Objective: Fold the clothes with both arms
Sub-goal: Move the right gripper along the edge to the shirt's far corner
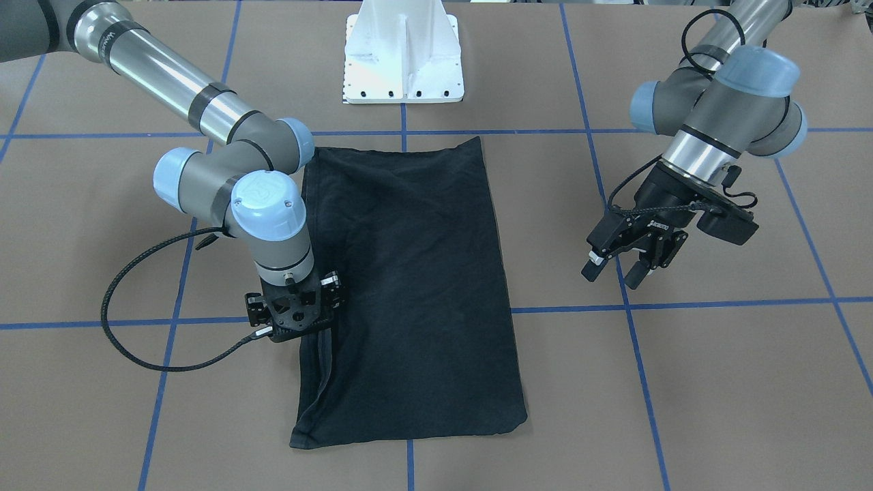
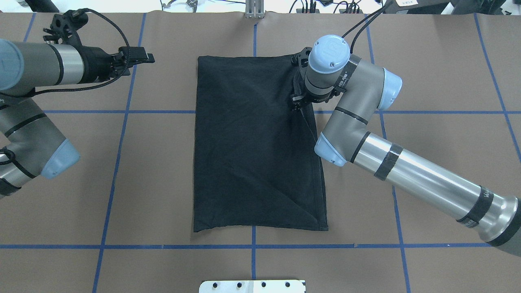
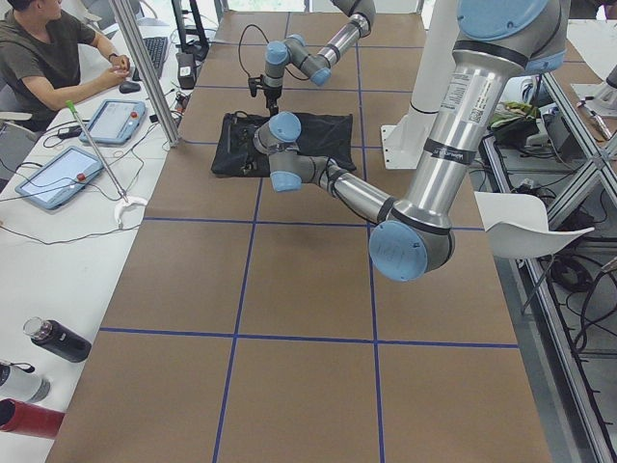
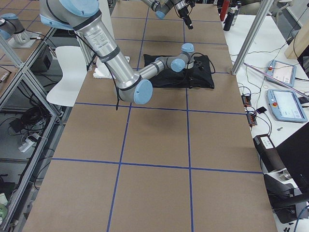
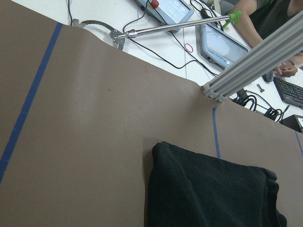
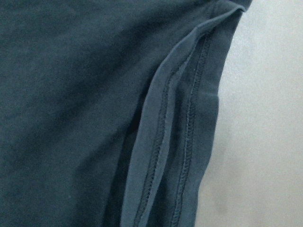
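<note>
Nearest me, a black cotton T-shirt (image 1: pixel 423 273) lies flat on the brown paper-covered tabletop (image 1: pixel 716 382). It is folded into a long rectangle, plain side up, across a grid of blue tape lines (image 1: pixel 723 303). At the shirt's long edge on the robot's right, the grey right arm (image 1: pixel 170 68) points its black two-finger claw (image 1: pixel 300 324) straight down onto the cloth. Its fingers are hidden under the wrist, so I cannot tell whether they are gripping. Its wrist camera shows only a stitched hem (image 6: pixel 189 132) beside bare tabletop. Across the shirt and well apart from it, the left arm's claw (image 1: pixel 617 269) hangs tilted above the tabletop, spread wide and holding nothing. Farthest back stands the white pedestal base (image 1: pixel 402 61)
</note>
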Controlling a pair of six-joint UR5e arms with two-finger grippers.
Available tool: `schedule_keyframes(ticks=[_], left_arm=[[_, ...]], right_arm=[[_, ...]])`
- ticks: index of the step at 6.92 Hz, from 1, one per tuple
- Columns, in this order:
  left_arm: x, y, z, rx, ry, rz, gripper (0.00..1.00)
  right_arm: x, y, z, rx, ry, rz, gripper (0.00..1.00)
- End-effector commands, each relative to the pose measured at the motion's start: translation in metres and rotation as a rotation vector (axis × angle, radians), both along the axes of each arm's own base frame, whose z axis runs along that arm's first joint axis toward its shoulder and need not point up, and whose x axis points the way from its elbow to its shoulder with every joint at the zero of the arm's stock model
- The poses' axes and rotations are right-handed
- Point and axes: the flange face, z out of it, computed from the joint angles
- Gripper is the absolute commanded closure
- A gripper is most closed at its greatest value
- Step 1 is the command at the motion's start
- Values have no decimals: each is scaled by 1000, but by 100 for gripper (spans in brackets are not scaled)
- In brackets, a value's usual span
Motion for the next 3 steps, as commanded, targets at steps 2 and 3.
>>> schedule_keyframes(ticks=[2, 3], left_arm=[[-1, 0, -4, 6, 5, 0, 0], [0, 0, -5, 7, 6, 0, 0]], right_arm=[[23, -14, 26, -21, 9, -30, 0], [26, -15, 28, -30, 6, -33, 0]])
